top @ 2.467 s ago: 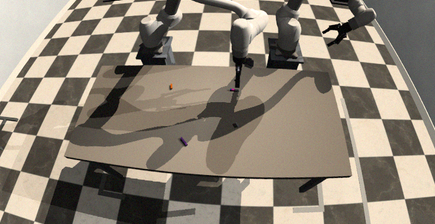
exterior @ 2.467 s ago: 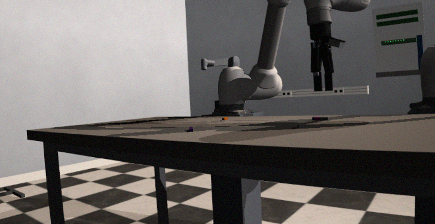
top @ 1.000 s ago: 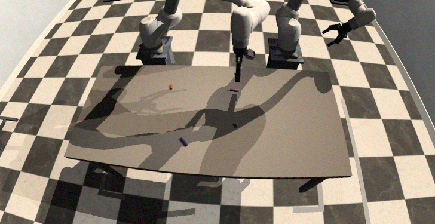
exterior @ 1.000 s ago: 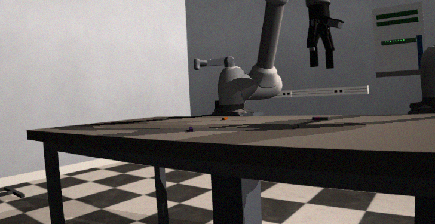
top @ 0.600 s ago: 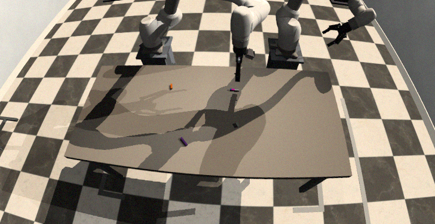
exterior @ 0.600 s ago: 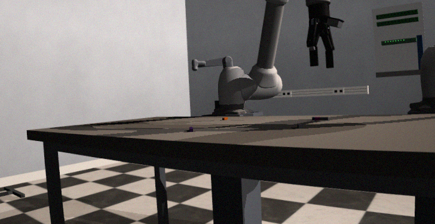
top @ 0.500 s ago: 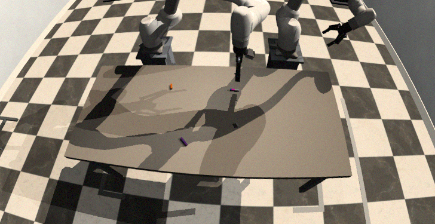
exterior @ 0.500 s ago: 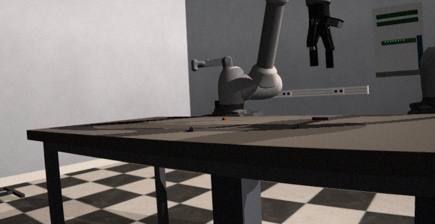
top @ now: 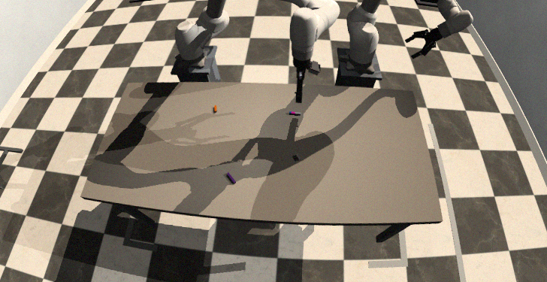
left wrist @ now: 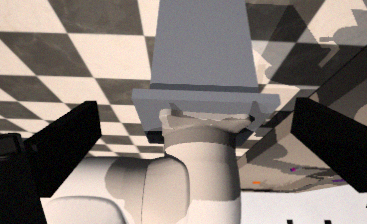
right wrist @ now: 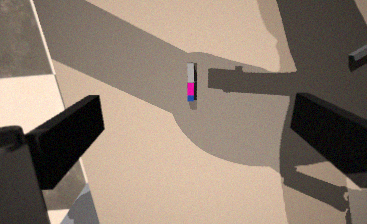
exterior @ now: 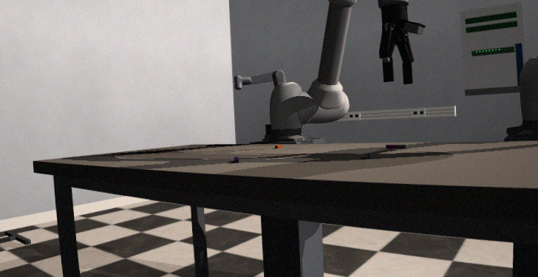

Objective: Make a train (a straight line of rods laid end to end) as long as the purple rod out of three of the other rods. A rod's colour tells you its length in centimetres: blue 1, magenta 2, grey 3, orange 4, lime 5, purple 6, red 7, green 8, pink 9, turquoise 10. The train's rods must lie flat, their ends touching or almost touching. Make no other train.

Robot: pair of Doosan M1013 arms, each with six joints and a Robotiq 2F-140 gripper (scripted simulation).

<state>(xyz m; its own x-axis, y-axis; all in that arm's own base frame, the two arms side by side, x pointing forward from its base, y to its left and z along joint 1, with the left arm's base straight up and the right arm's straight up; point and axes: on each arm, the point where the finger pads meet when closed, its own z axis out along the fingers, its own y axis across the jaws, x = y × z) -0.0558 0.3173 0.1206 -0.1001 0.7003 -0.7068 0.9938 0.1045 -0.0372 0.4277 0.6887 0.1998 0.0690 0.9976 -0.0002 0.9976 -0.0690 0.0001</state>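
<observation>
A blue rod (top: 290, 112) (right wrist: 190, 98), a magenta rod (top: 293, 113) (right wrist: 190, 89) and a grey rod (top: 297, 113) (right wrist: 190, 72) lie flat in one straight line, ends touching or almost touching, magenta in the middle. The purple rod (top: 231, 177) (exterior: 236, 159) lies apart, nearer the table's front edge. My right gripper (top: 298, 99) (exterior: 397, 81) (right wrist: 196, 111) is open and empty, pointing down high above the line of rods. My left gripper (top: 409, 49) (left wrist: 196, 116) is open and empty, off the table at the right of the top view.
An orange rod (top: 215, 108) (exterior: 278, 146) (left wrist: 256, 182) lies at the back left in the top view. A separate greyish rod (top: 297, 156) (right wrist: 361, 54) lies in shadow near the middle of the table (top: 375, 172). The left wrist view shows an arm pedestal (left wrist: 201, 50).
</observation>
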